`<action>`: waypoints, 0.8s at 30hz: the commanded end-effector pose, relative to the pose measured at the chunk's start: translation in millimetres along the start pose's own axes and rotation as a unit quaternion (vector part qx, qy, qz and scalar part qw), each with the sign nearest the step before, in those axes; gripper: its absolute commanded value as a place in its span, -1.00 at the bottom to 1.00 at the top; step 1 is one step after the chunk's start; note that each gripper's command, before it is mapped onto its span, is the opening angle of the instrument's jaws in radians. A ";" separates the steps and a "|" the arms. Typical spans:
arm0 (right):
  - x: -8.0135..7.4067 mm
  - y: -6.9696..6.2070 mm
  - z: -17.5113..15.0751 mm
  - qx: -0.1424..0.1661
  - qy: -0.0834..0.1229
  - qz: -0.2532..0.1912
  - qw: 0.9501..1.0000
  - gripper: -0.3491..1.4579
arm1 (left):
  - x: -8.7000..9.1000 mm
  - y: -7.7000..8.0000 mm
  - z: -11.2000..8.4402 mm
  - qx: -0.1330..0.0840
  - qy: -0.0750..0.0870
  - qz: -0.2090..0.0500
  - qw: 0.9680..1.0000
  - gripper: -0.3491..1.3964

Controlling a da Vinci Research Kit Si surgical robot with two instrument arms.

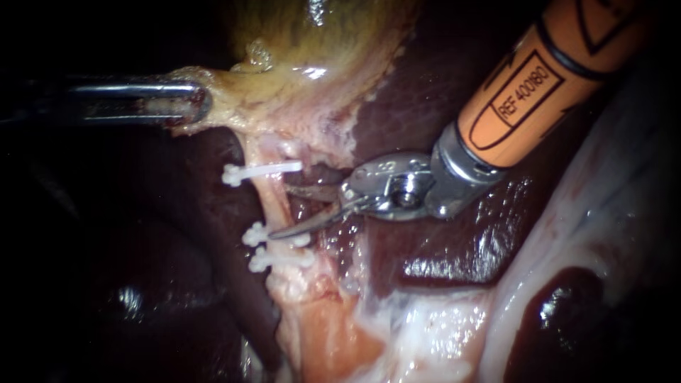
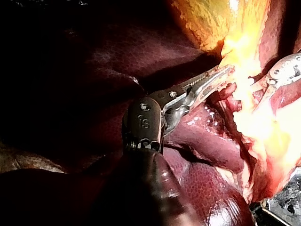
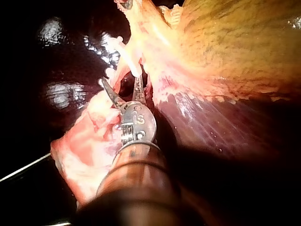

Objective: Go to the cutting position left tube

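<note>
A pale tube [image 1: 272, 202] runs down from the gallbladder [image 1: 312, 64] and carries one white clip [image 1: 259, 171] high up and two clips [image 1: 273, 248] lower down. My right instrument [image 1: 292, 211], on an orange shaft, holds its curved blades open at the tube's right edge, between the upper clip and the lower pair. The lower blade lies across the tube just above the lower clips. In the right wrist view the blades [image 3: 123, 84] spread on either side of the tube [image 3: 121, 69]. My left instrument [image 1: 193, 103] is shut on the gallbladder's edge [image 2: 221, 75].
Dark liver [image 1: 440, 241] lies under and around the tube. Pale fatty tissue [image 1: 425, 333] sits below the clips and to the right. The right instrument's hinge [image 2: 282, 70] shows beside the left jaws in the left wrist view.
</note>
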 end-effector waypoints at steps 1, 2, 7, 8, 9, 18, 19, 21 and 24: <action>0.2 0.0 0.3 0.004 0.006 0.002 1.000 0.97 | 0.0 0.0 0.0 0.000 0.000 0.000 1.000 -1.00; 0.5 0.1 0.6 0.011 0.013 0.008 1.000 0.97 | 0.0 0.0 0.0 0.000 0.000 0.000 1.000 -1.00; 1.7 0.2 1.9 0.035 0.025 0.016 0.999 0.97 | 0.0 0.0 0.1 0.000 0.000 0.000 1.000 -1.00; 1.9 0.2 2.2 0.039 0.026 0.020 0.999 0.97 | 0.0 0.0 0.1 0.000 0.000 0.000 1.000 -1.00; 2.1 0.2 2.4 0.043 0.029 0.020 0.998 0.97 | 0.0 0.0 0.1 0.000 0.000 0.000 1.000 -1.00; 3.6 -1.2 3.1 0.070 0.056 0.030 0.995 0.99 | 0.0 0.1 0.2 0.001 0.000 0.000 1.000 -1.00; 3.8 -1.5 3.0 0.074 0.060 0.029 0.995 0.99 | 0.0 0.1 0.2 0.001 0.000 0.000 1.000 -1.00; 4.2 -2.4 2.8 0.084 0.064 0.032 0.994 0.99 | 0.0 0.1 0.2 0.001 0.000 0.000 1.000 -1.00; 5.1 -3.8 2.3 0.102 0.078 0.036 0.991 0.99 | 0.0 0.1 0.2 0.001 0.000 0.000 1.000 -1.00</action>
